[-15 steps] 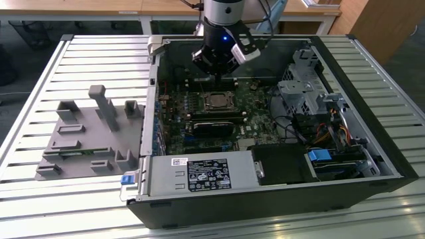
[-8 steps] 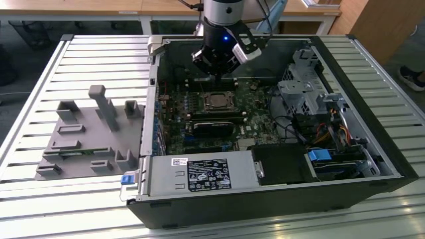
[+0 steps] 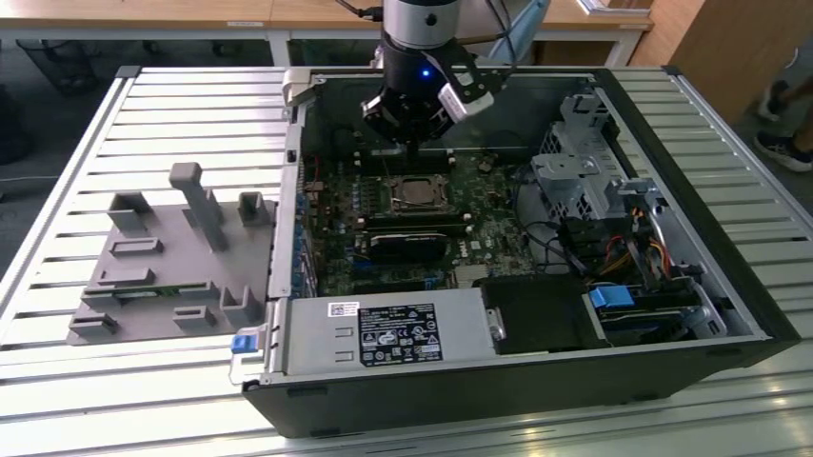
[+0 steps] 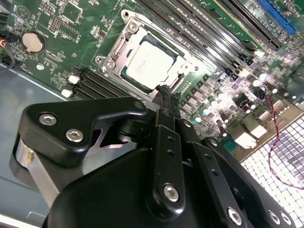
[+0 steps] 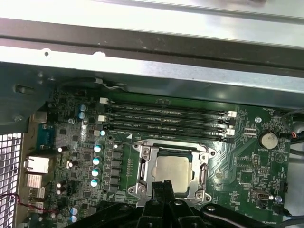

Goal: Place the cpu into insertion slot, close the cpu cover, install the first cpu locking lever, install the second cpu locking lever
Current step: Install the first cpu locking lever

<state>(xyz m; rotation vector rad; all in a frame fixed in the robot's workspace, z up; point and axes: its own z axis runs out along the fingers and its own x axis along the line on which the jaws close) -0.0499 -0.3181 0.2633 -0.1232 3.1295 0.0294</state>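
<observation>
Cpu [image 3: 414,193] is already sitting in the insertion slot [image 3: 392,194] in the exterior view, inside the open computer case [image 3: 711,314], just below the gripper [image 3: 409,143]. I can't make out the jaws from this angle. A grey holder block [image 3: 166,257] sits well away from the jaws, off on the exterior view's left.

In the second wrist view the jaws are pressed together with nothing pinched between them. The gripper [image 4: 164,90] tip hangs right at the edge of the cpu [image 4: 145,61]. The cpu cover [image 4: 118,47] lies flat around the chip, and a coin cell [image 4: 33,42] is well apart from the jaws.

The first wrist view is the same deal: the gripper [image 5: 164,186] is closed up with the cpu [image 5: 175,172] just past the tips. Can't tell if they're touching. The cpu cover [image 5: 144,166] frames it, and the long black memory slots [image 5: 166,116] lie further out on the green board [image 5: 247,161].
</observation>
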